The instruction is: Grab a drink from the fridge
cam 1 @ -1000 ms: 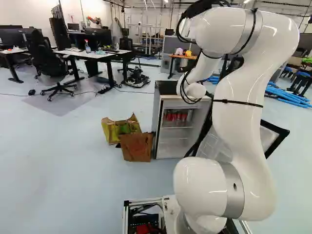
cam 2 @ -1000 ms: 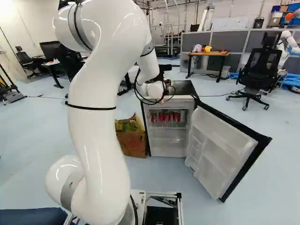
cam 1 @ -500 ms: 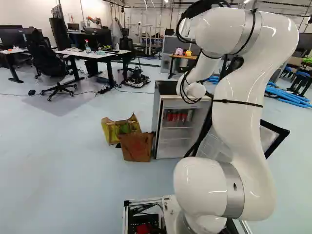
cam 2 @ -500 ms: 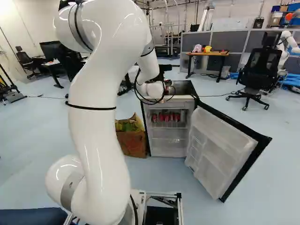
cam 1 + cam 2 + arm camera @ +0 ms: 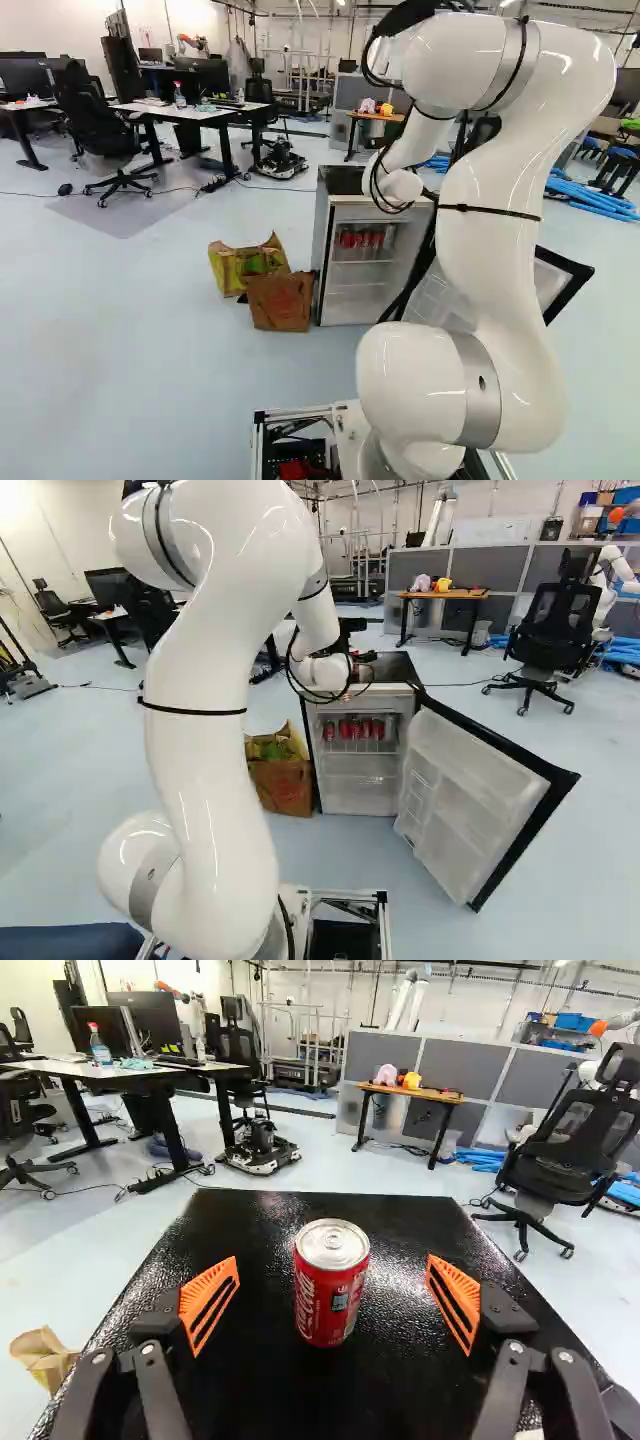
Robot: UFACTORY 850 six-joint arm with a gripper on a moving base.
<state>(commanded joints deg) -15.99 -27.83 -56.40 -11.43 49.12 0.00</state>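
Hardly anything has changed: our arm (image 5: 205, 770) has shifted only very slightly, and our base has stayed put. Our claw (image 5: 332, 1262) is spread wide, with the can (image 5: 332, 1295) upright on top of the fridge (image 5: 265, 1380), between the pads but touching neither. With the drink already out, we judge the task nearly done; backing straight off should avoid tipping it.

Grey partitions (image 5: 490, 568) stand behind a wooden table (image 5: 464, 595), a yellow object (image 5: 443, 584) near the tabletop's far edge. A black chair (image 5: 552, 625) stands on pale blue floor (image 5: 500, 760); the back wall (image 5: 470, 1005) is white.
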